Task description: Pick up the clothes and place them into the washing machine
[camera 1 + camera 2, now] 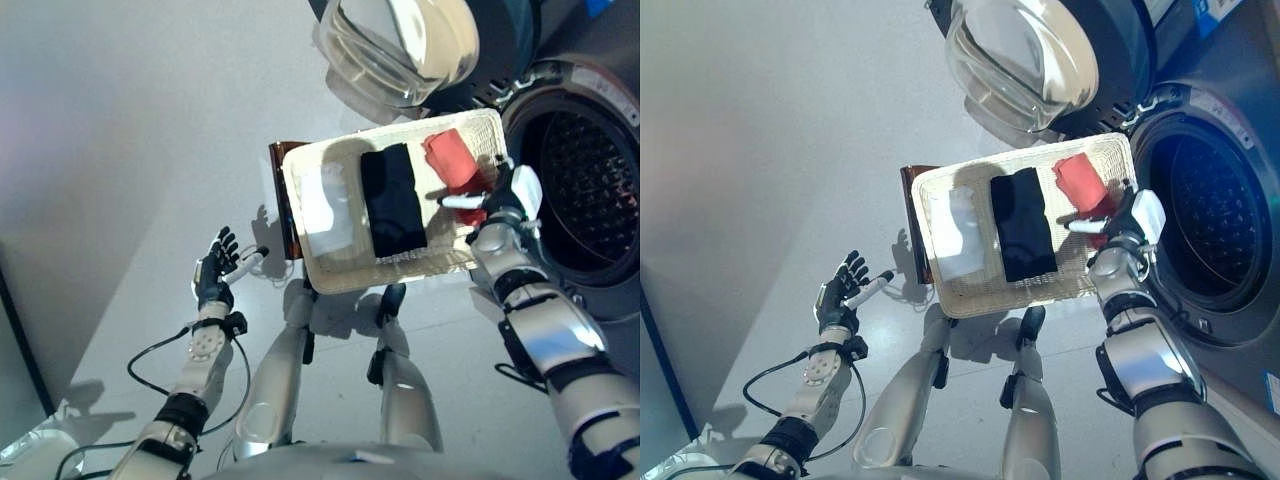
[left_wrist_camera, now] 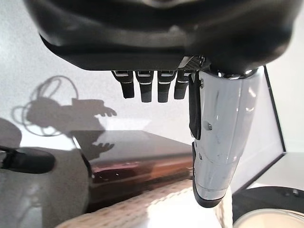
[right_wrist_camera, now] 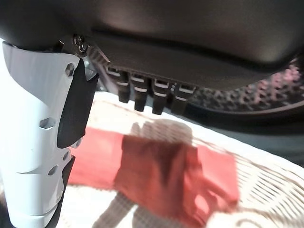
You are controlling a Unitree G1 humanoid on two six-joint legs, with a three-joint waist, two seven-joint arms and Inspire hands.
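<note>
A white wicker basket (image 1: pixel 330 285) stands in front of the washing machine's open drum (image 1: pixel 590 190). Three folded clothes lie in it side by side: a white one (image 1: pixel 328 210), a black one (image 1: pixel 393 200) and a red one (image 1: pixel 450 160) nearest the drum. My right hand (image 1: pixel 508 205) hovers over the basket's drum-side edge just above the red cloth (image 3: pixel 156 175). Its fingers are straight, its white-covered thumb (image 3: pixel 38 142) sticks out, and it holds nothing. My left hand (image 1: pixel 214 268) hangs open over the floor, apart from the basket's left side.
The machine's round glass door (image 1: pixel 400 40) swings open above the basket's far side. A brown stand (image 1: pixel 283 200) shows under the basket's left edge. Pale bare floor spreads to the left.
</note>
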